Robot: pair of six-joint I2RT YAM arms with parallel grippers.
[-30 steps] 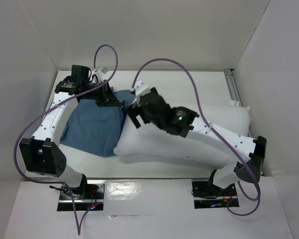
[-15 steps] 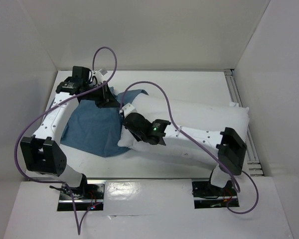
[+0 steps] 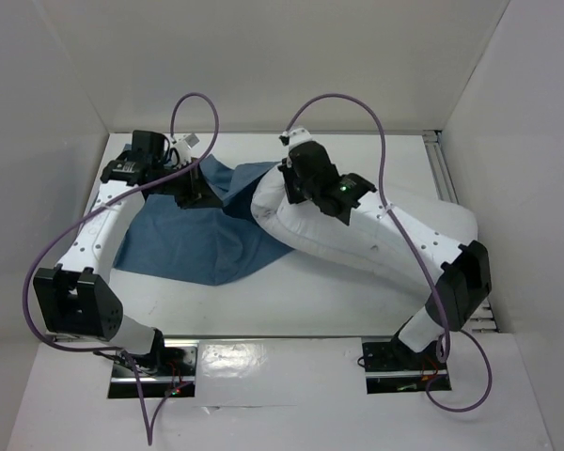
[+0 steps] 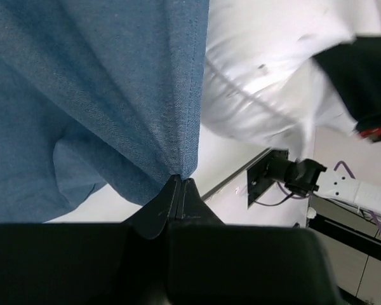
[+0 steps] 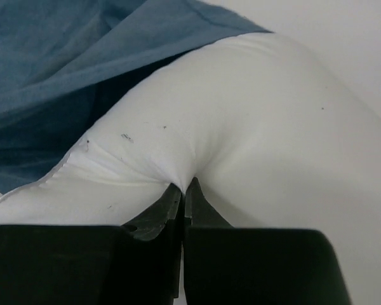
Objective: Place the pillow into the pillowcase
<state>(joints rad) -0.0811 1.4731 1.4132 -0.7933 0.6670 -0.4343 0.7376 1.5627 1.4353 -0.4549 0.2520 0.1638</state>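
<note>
The dusty-blue pillowcase (image 3: 202,235) lies wrinkled on the table's left half, its top edge lifted. My left gripper (image 3: 199,188) is shut on that hem; in the left wrist view the blue pillowcase (image 4: 101,95) hangs from the pinch of my left gripper (image 4: 180,181). The plump white pillow (image 3: 385,240) stretches from the right side toward the pillowcase's lifted edge, its left end raised. My right gripper (image 3: 291,183) is shut on a fold of the pillow (image 5: 241,114), the cloth puckered where my right gripper (image 5: 184,185) pinches it. The pillowcase (image 5: 63,57) lies just beyond the pillow's end.
White walls (image 3: 38,94) close in the table on three sides. A metal rail (image 3: 444,174) runs along the right edge. Purple cables (image 3: 352,103) loop above both arms. The arm bases (image 3: 395,362) sit at the near edge.
My right gripper has shut on the pillow and pulled its left end up and back to the right. The left gripper stayed shut on the hem, barely moving; the pillowcase has spread out rightward.
</note>
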